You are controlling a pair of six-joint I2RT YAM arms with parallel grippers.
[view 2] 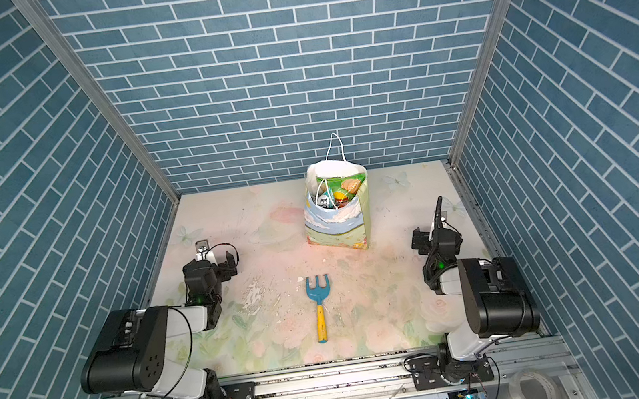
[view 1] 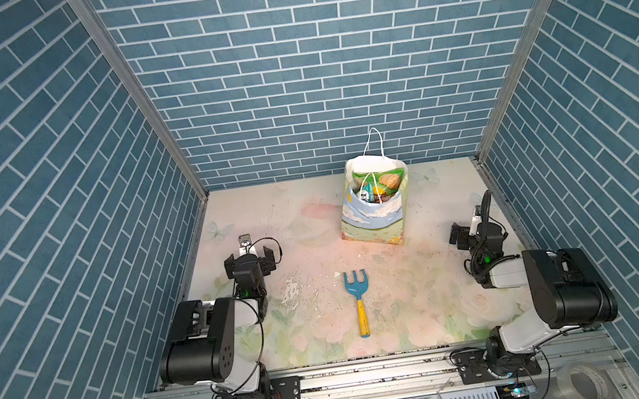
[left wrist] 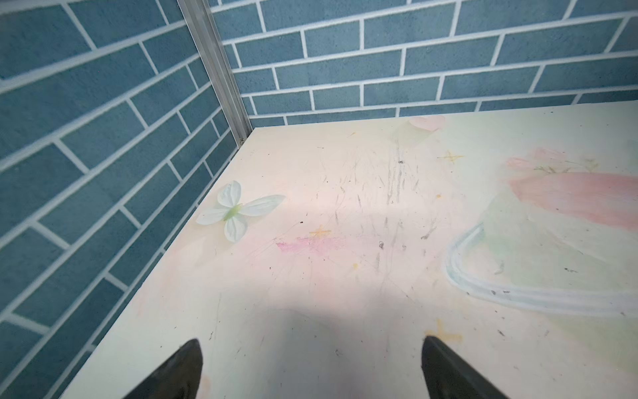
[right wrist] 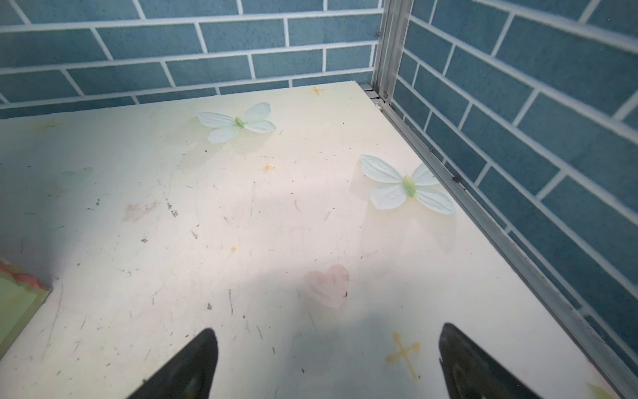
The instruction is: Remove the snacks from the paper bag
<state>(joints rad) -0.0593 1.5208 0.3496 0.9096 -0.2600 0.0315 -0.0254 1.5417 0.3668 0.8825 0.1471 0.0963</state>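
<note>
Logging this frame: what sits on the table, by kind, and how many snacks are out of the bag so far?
Paper bag: 1, upright
Toy rake: 1
Snacks out of the bag: 0; those in sight are all inside it, too bunched to count
Total on the table: 2

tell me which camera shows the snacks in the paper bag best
The top views: both look down into the open paper bag and show the snacks packed inside. The right wrist view catches only the bag's bottom corner, no snacks. The left wrist view shows neither.
</note>
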